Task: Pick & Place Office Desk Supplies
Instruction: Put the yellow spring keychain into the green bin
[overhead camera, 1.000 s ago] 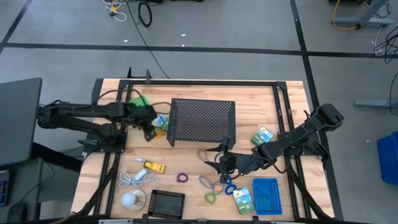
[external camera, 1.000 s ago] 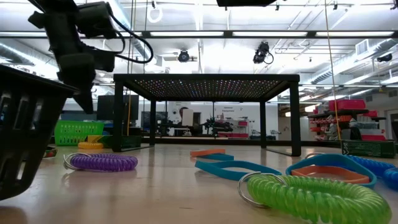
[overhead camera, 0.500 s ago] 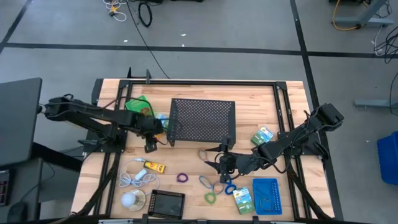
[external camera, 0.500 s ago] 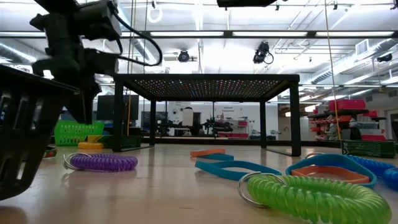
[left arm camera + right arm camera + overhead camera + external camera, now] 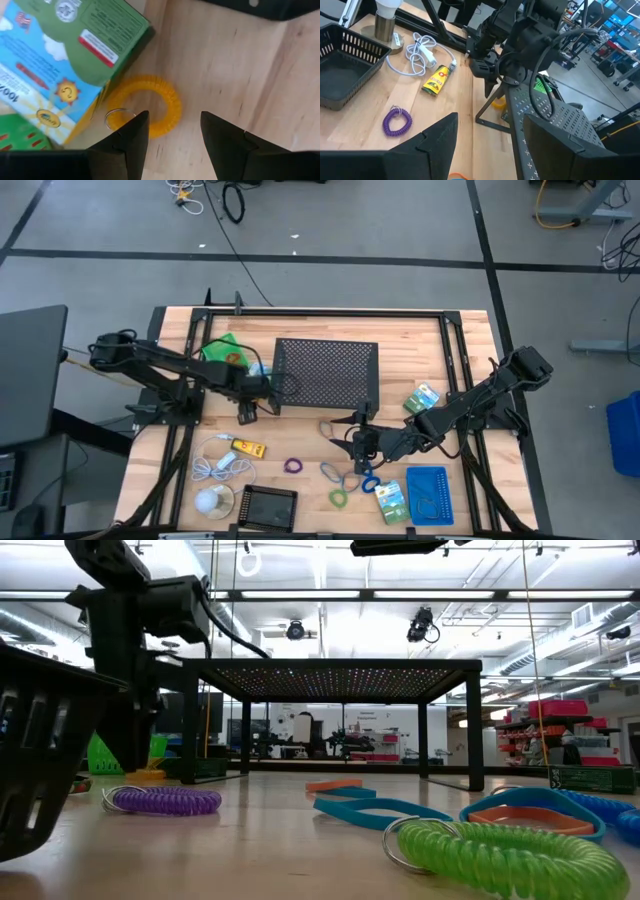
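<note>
Left gripper (image 5: 246, 412) open and empty, poised just off the left front corner of the black mesh stand (image 5: 325, 372), fingers (image 5: 125, 145) spread apart above a yellow coiled loop (image 5: 152, 107) lying flat on the tabletop (image 5: 225, 65). Touching that loop, a green and blue packet (image 5: 55, 60), tilted, one corner overlapping the loop's edge. Beside it at the stand's left, a green tray (image 5: 222, 346).

Right gripper (image 5: 352, 442) also open and empty, well above the tabletop just in front of the stand, fingers (image 5: 435, 140) set wide. Around it, several loops: a grey one (image 5: 329, 429) just beside, a blue one (image 5: 369, 480) and a light blue one (image 5: 331, 471) nearer the front edge, a green one (image 5: 338, 498) past those, a purple one (image 5: 293, 466) apart to the left. To the right, a blue tray (image 5: 427, 494) with a green-blue packet (image 5: 391, 501) against its left side; another packet (image 5: 423, 398) farther back by the right arm.

At the front left: a yellow block (image 5: 247, 447), a white coiled cable (image 5: 220, 462), a white light bulb and a black tray (image 5: 268, 507).
</note>
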`<move>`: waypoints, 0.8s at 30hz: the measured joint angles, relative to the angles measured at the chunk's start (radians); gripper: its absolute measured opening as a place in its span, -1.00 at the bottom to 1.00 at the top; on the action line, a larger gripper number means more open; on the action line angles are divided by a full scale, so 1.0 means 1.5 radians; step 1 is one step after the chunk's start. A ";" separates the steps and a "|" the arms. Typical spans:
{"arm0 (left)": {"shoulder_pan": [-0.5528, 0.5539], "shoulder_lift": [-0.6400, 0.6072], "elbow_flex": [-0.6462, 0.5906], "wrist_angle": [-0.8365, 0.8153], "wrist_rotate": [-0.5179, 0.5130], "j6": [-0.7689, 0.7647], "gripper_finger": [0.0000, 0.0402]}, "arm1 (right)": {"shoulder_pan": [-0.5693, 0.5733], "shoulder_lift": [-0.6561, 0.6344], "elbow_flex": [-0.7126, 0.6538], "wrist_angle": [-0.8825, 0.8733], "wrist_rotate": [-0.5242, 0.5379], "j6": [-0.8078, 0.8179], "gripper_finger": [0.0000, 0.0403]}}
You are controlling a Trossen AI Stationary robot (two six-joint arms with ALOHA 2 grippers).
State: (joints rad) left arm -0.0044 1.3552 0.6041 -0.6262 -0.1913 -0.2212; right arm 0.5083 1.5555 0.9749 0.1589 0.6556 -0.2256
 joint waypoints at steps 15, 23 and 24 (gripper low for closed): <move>0.000 0.047 0.003 0.019 -0.012 0.000 -0.23 | 0.000 0.000 0.000 0.000 0.000 0.002 0.16; -0.001 0.047 0.002 0.014 0.017 -0.028 -0.84 | 0.000 0.000 0.000 0.001 0.000 0.002 0.16; -0.001 0.047 0.002 0.012 0.022 -0.036 -0.90 | 0.000 0.000 0.000 0.001 0.000 0.002 0.16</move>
State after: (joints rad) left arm -0.0055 1.4258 0.6068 -0.6078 -0.1588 -0.2756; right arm 0.5087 1.5555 0.9749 0.1596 0.6559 -0.2226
